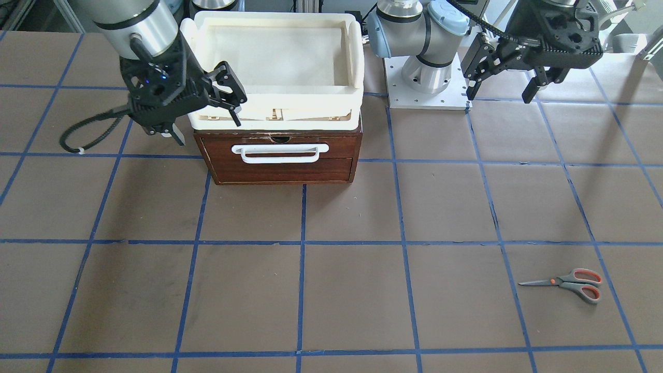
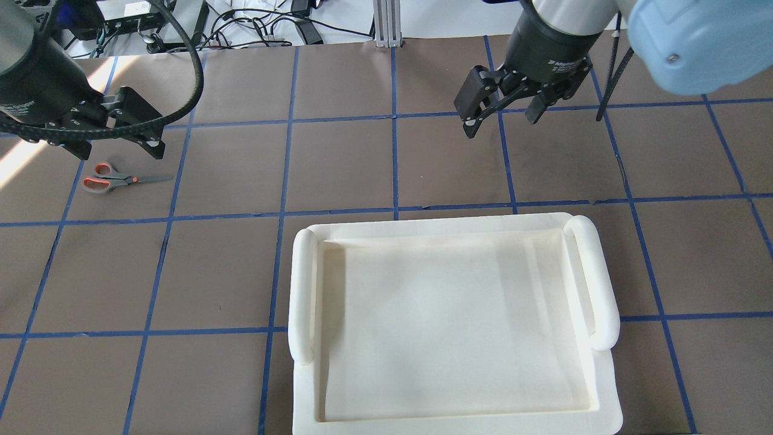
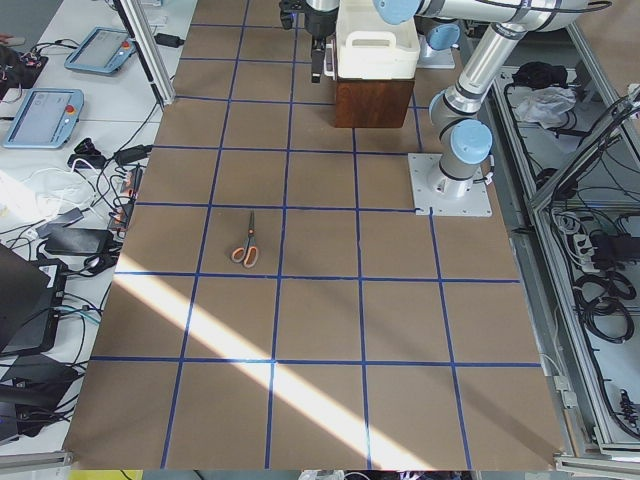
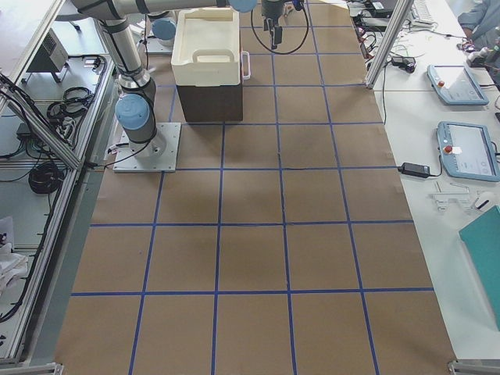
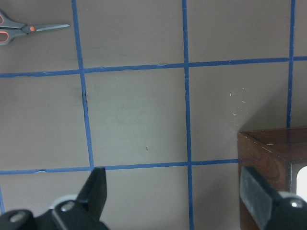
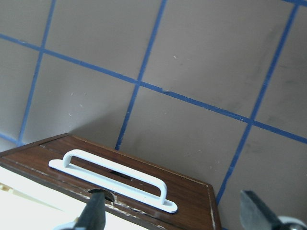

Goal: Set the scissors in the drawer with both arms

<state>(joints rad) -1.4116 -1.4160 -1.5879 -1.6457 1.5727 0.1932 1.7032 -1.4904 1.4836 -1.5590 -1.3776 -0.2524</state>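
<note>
The scissors (image 1: 567,283) are left flat on the table (image 1: 362,290) — the drawer (image 1: 282,171) is not yet opened, so left gripper (image 1: 500,96) and right gripper (image 2: 501,122) are held spread, empty, the latter near its handle (image 1: 279,153).

Robotics lab, not a home or shop. Two industrial arms (image 3: 482,65) are bolted via metal base plates (image 3: 425,200) onto a big table (image 3: 320,320) covered w/ brown paper & marked off in a blue tape grid (image 1: 303,242). White side benches (image 4: 418,109) carry teach pendants (image 3: 42,115) w/ red e-stop buttons, plus loose cables (image 3: 60,215). Alu profile posts (image 4: 383,39) stand at the table edges. Wire bundles (image 3: 600,265) sit in the framed bay behind the arms.
</note>
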